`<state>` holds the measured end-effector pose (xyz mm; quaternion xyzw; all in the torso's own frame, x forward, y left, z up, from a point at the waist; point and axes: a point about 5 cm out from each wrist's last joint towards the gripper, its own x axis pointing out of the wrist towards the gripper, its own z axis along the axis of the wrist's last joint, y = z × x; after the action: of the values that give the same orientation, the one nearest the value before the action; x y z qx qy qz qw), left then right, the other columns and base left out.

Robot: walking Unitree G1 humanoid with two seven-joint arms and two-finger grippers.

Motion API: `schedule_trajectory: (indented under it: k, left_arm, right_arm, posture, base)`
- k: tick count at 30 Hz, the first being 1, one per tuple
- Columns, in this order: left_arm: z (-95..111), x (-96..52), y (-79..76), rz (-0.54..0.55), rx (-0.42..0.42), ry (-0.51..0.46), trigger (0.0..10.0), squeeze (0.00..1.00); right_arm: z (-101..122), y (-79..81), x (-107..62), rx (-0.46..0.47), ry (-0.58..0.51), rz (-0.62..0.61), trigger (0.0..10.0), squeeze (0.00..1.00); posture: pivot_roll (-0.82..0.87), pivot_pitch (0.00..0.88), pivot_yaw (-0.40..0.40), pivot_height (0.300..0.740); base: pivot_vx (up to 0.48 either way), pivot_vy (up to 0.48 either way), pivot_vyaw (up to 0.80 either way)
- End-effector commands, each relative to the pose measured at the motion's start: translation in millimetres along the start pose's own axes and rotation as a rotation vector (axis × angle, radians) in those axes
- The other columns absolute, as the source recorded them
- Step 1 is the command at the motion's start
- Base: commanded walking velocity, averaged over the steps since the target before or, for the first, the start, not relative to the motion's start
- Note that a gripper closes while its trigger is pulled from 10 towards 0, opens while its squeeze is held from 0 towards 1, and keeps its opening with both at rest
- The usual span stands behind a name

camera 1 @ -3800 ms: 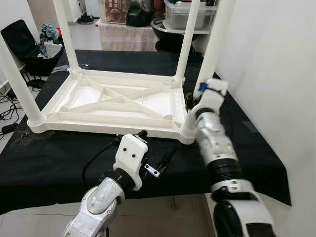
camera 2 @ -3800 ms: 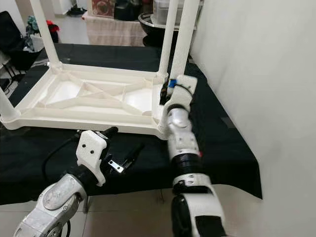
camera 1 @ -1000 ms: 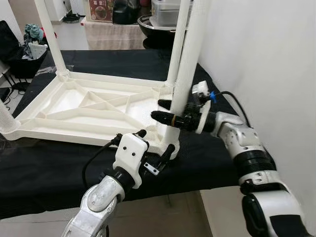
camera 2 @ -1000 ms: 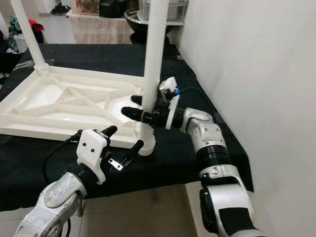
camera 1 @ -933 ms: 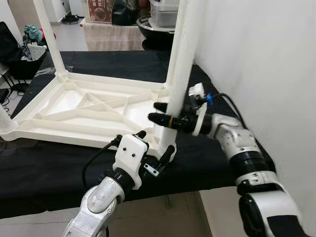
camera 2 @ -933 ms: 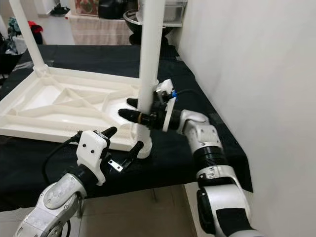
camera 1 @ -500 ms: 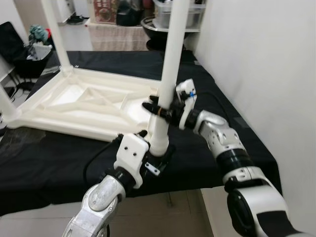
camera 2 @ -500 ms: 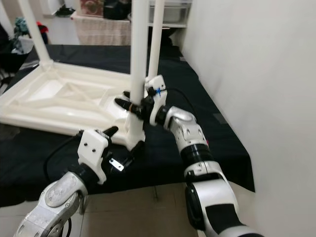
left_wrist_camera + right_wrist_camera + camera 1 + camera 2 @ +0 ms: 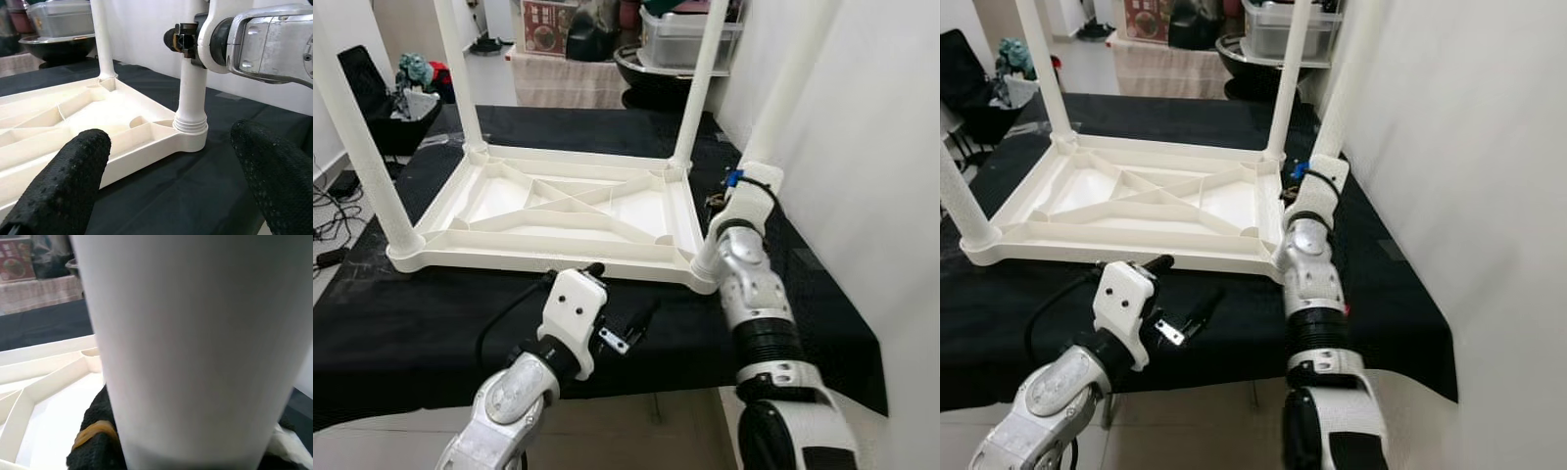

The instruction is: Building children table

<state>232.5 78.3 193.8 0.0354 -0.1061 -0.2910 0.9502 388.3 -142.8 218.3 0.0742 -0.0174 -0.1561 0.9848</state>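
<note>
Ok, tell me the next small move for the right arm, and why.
Probably keep the right tool on the near right leg and twist it tighter. That leg already stands in its corner socket of the upturned tabletop, and the left tool hovers open nearby.

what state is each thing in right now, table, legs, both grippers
table top: upside down on the black cloth, ribs up
four legs: upright in the corner sockets
right gripper: around the near right leg
left gripper: open, holding nothing, hovering before that corner
</note>
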Motion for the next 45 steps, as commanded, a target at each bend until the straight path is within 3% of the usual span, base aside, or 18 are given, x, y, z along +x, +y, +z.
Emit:
schedule_trajectory:
  k: [1,4,5,8,11,12,14,17,19,20,22,24,25,28,33,34,42,45]
  left_arm:
    - [-2,-0.3,-2.0,-0.006,0.0,0.008,10.0,0.0]
    - [-2,-0.5,-1.8,-0.006,0.001,0.009,10.0,0.0]
    - [-2,-0.7,-1.5,-0.005,0.001,0.01,10.0,0.0]
    - [-2,-0.7,-1.2,-0.004,0.002,0.011,10.0,0.0]
    - [-3,-0.1,-1.0,-0.003,0.003,0.011,10.0,0.0]
    - [-3,0.2,-0.7,-0.002,0.002,0.011,10.0,0.0]
    - [-2,0.6,-0.3,-0.002,0.003,0.01,10.0,0.0]
    - [-2,0.6,-0.3,-0.002,0.003,0.009,10.0,0.0]
    - [-2,1.0,0.4,-0.001,0.006,0.009,10.0,0.0]
    - [-2,1.0,0.4,-0.001,0.006,0.009,10.0,0.0]
    - [-2,1.2,0.6,0.0,0.007,0.008,10.0,0.0]
    - [-1,1.6,0.5,0.0,0.007,0.006,10.0,0.0]
    - [-1,1.6,0.5,0.0,0.007,0.006,10.0,0.0]
    - [0,1.4,-0.1,-0.001,0.006,0.004,10.0,0.0]
    - [0,0.7,-0.6,-0.001,0.005,0.005,10.0,0.0]
    - [0,0.4,-0.7,-0.001,0.005,0.005,10.0,0.0]
    - [0,-0.8,-0.1,0.004,0.007,0.007,10.0,0.0]
    - [-1,-0.8,-0.4,0.004,0.006,0.008,10.0,0.0]
  right_arm:
    - [-36,-1.0,-5.4,0.011,0.168,-0.015,10.0,0.0]
    - [-31,5.3,-4.3,0.017,0.139,0.017,10.0,0.0]
    - [-20,8.5,-0.7,0.025,0.073,0.057,10.0,1.0]
    - [-11,9.9,3.1,0.036,0.027,0.079,10.0,1.0]
    - [7,13.4,11.7,0.011,-0.033,0.205,10.0,1.0]
    - [7,22.1,11.9,-0.01,0.017,0.355,10.0,0.0]
    - [6,29.9,8.9,-0.006,0.106,0.579,10.0,0.0]
    - [8,29.2,6.6,0.019,0.122,0.67,10.0,0.0]
    - [16,22.6,-2.9,0.03,0.102,0.951,10.0,0.0]
    - [16,22.6,-2.9,0.03,0.102,0.951,10.0,0.0]
    - [21,18.8,-10.3,0.026,0.07,1.1,10.0,0.0]
    - [23,13.7,-26.5,0.029,0.044,1.381,10.0,0.0]
    - [23,13.7,-26.5,0.029,0.044,1.381,10.0,0.0]
    - [23,15.2,-36.5,0.09,0.062,1.594,10.0,0.0]
    - [18,25.7,-34.2,0.077,0.074,1.635,10.0,0.0]
    - [14,31.5,-32.1,0.058,0.078,1.613,0.0,0.0]
    - [8,38.6,-33.1,0.036,0.067,1.574,0.0,0.0]
    - [9,37.6,-25.5,0.011,0.042,1.437,0.0,0.0]
  posture:
    - [0.11,0.086,-0.086,0.74]
    - [0.11,0.087,-0.086,0.74]
    - [0.11,0.087,-0.086,0.74]
    - [0.1,0.09,-0.084,0.74]
    - [0.1,0.092,-0.086,0.74]
    - [0.1,0.094,-0.086,0.74]
    - [0.1,0.093,-0.081,0.74]
    - [0.1,0.093,-0.083,0.74]
    - [0.1,0.093,-0.086,0.74]
    - [0.1,0.093,-0.086,0.74]
    - [0.1,0.096,-0.085,0.74]
    - [0.11,0.096,-0.088,0.74]
    - [0.11,0.096,-0.088,0.74]
    - [0.11,0.1,-0.089,0.74]
    - [0.12,0.101,-0.091,0.74]
    - [0.12,0.101,-0.09,0.74]
    - [0.12,0.101,-0.095,0.74]
    - [0.12,0.094,-0.092,0.74]
  base:
    - [0.0,0.0,0.0]
    - [0.0,0.0,0.0]
    - [0.0,0.0,0.0]
    - [0.0,0.0,0.0]
    - [0.0,0.0,0.0]
    - [0.0,0.0,0.0]
    - [0.0,0.0,0.0]
    - [0.0,0.0,0.0]
    - [0.0,0.0,0.0]
    - [0.0,0.0,0.0]
    - [0.0,0.0,0.0]
    - [0.0,0.0,0.0]
    - [0.0,0.0,0.0]
    - [0.0,0.0,0.0]
    - [0.0,0.0,0.0]
    - [0.0,0.0,0.0]
    - [0.0,0.0,0.0]
    - [0.0,0.0,0.0]
